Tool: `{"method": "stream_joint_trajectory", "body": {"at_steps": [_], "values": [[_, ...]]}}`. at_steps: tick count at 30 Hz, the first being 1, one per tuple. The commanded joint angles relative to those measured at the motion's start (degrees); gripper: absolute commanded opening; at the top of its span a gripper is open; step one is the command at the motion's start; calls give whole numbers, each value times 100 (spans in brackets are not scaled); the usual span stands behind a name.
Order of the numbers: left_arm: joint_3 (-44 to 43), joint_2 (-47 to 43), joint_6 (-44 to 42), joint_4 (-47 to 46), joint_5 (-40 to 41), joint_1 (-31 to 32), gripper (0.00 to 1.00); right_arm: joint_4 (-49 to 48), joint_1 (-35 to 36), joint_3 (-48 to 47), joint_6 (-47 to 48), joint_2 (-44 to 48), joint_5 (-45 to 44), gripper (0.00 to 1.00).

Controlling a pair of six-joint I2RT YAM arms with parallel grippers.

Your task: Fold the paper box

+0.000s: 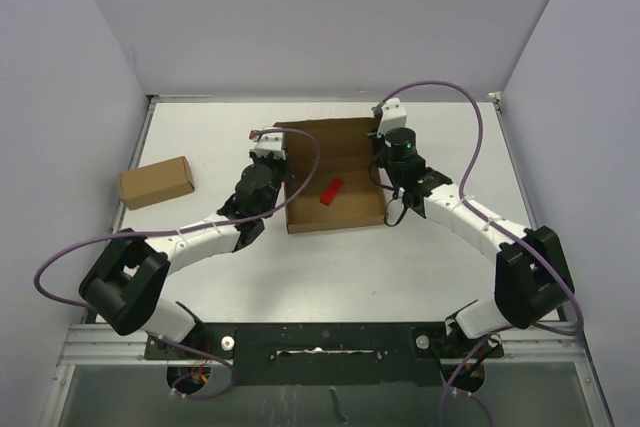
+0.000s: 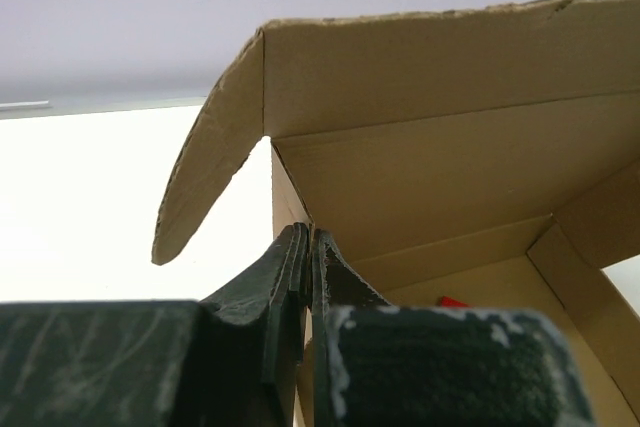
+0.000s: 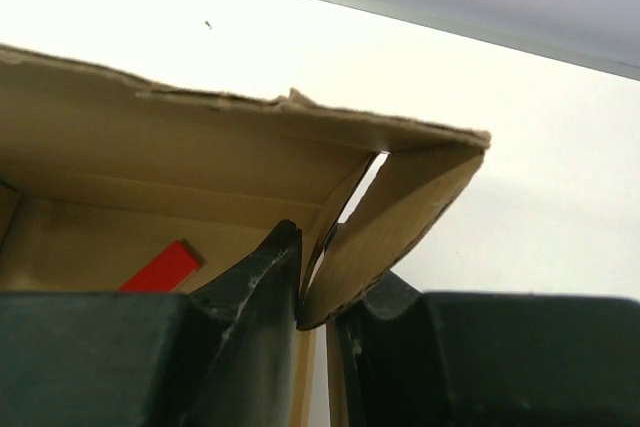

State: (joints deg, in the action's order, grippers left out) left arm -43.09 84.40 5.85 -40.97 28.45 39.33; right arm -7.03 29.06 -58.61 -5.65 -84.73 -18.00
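The paper box (image 1: 335,162) lies open in the middle of the table, its walls upright. A small red block (image 1: 331,191) lies on its floor. My left gripper (image 1: 281,159) is shut on the box's left wall; in the left wrist view the fingers (image 2: 290,267) pinch the wall edge (image 2: 289,209), with a rounded flap (image 2: 205,172) swung outward beyond. My right gripper (image 1: 381,152) is at the right wall; in the right wrist view it (image 3: 335,272) is closed around the wall and a rounded side flap (image 3: 400,212). The red block also shows there (image 3: 162,269).
A much smaller closed brown cardboard box (image 1: 157,182) sits at the table's left edge. Grey walls enclose the table on three sides. Purple cables loop from both arms over the table.
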Motion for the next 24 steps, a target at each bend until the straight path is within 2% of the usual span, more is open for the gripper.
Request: {"method": "stream_joint_trajectory", "body": {"at_steps": [1, 24], "values": [[68, -223, 126, -25, -1037, 344, 0, -270, 372, 237, -335, 273, 903, 15], [820, -880, -395, 39, -1067, 540, 0, -212, 418, 1091, 290, 897, 1161, 17]]}}
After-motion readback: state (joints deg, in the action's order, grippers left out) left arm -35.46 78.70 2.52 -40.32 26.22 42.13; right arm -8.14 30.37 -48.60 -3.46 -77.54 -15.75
